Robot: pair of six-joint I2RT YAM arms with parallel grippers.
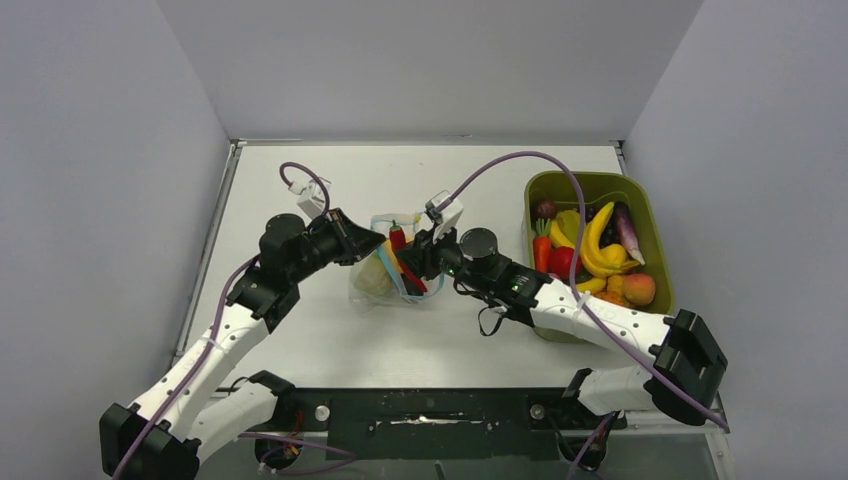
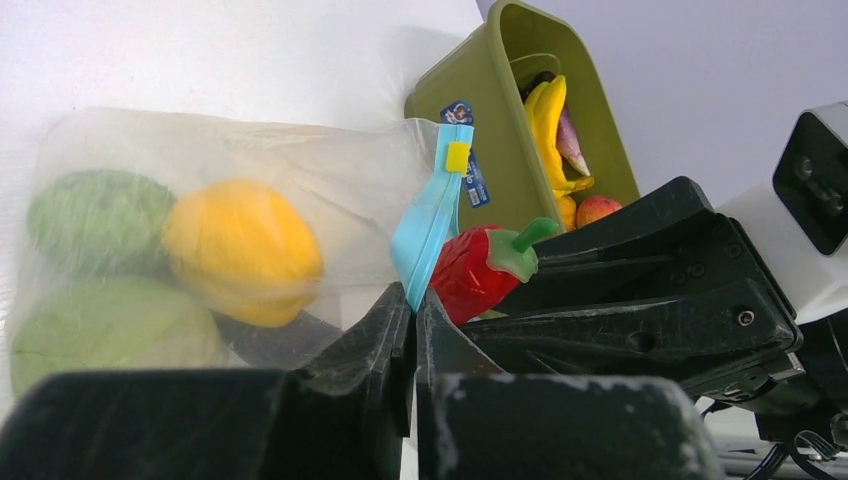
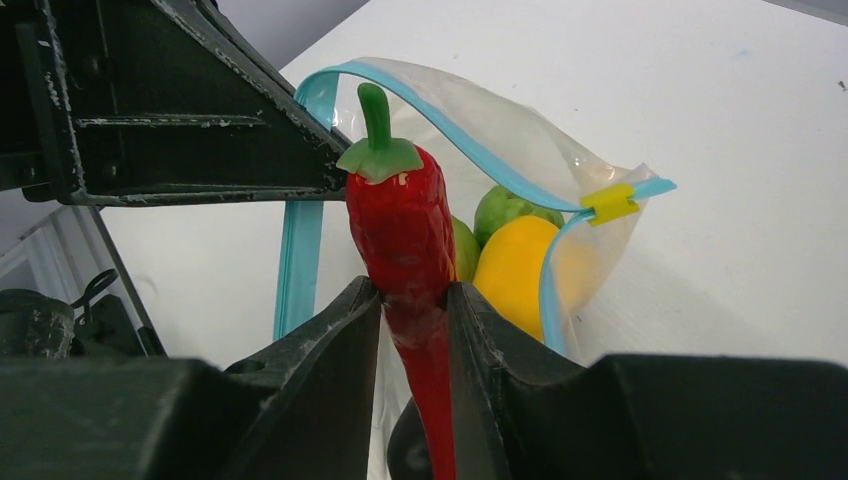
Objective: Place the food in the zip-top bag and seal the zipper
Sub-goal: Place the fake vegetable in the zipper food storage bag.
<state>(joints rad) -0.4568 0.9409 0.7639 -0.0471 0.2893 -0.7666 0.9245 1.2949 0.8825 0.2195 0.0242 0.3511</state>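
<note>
Red plastic toy chilli pepper (image 3: 400, 230), seemingly rigid, light and slick, is clamped low on its body in the right pincer (image 3: 415, 330) at the mouth of the clear crinkly zip-top bag (image 2: 330, 170), 9 o'clock from the olive bin (image 1: 585, 178). Left pincer (image 2: 412, 310) pinches the limp film by its blue-teal zipper strip (image 3: 300, 270), probably the firmest hold.

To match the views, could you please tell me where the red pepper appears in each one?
Top external: pepper, centre, at the bag's mouth.
Left wrist: pepper, right of centre, beside the bag.
Right wrist: pepper, centre, clamped in the right gripper.
Shared landmark: the bag.
</note>
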